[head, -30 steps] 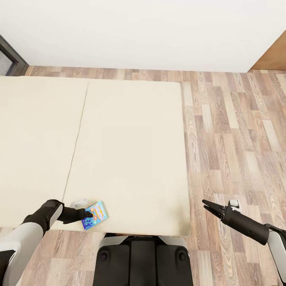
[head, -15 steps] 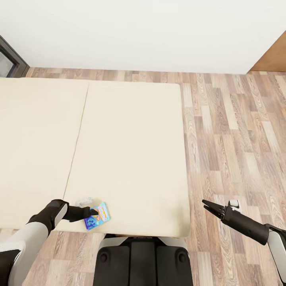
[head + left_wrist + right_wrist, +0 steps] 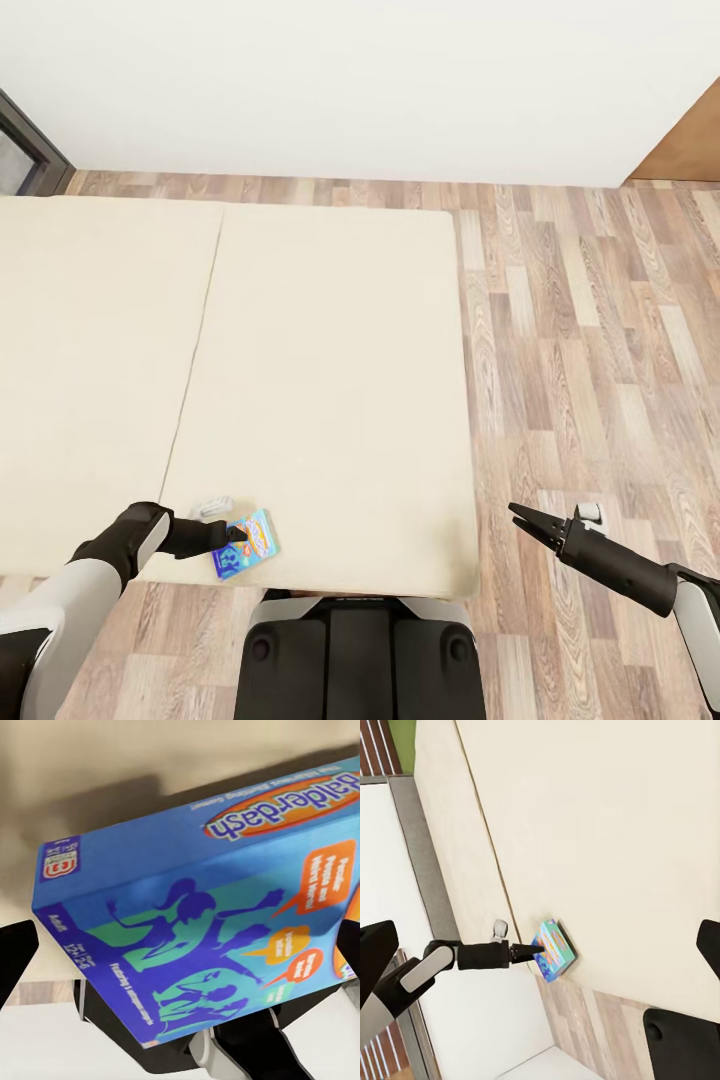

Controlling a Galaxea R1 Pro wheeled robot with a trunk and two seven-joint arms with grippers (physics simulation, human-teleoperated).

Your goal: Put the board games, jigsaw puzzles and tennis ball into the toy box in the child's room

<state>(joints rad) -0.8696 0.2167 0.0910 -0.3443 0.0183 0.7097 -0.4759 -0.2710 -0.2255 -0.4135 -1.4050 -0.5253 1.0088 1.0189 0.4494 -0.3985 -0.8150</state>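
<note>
Beige mattress of the bed (image 3: 320,380) is filling most of the head view, with wood floor (image 3: 590,380) running along its right side and a white wall (image 3: 360,80) beyond it. Near the bed's front edge, just ahead of the robot's base, the light blue game box (image 3: 244,542) is lying well away from the corner. The left gripper (image 3: 234,537) is reaching in from the left and meeting the box's near-left end; the left wrist view is showing the box (image 3: 210,922) between the two dark fingertips (image 3: 15,952), one at each side. Whether the jaws are actually pressing on it I cannot tell. The right wrist view is showing the same box (image 3: 553,949) at the bed's edge, with the left gripper's tips against it. The right gripper (image 3: 527,520) is hanging over the floor, well apart from the bed, its fingers wide open and holding nothing.
</note>
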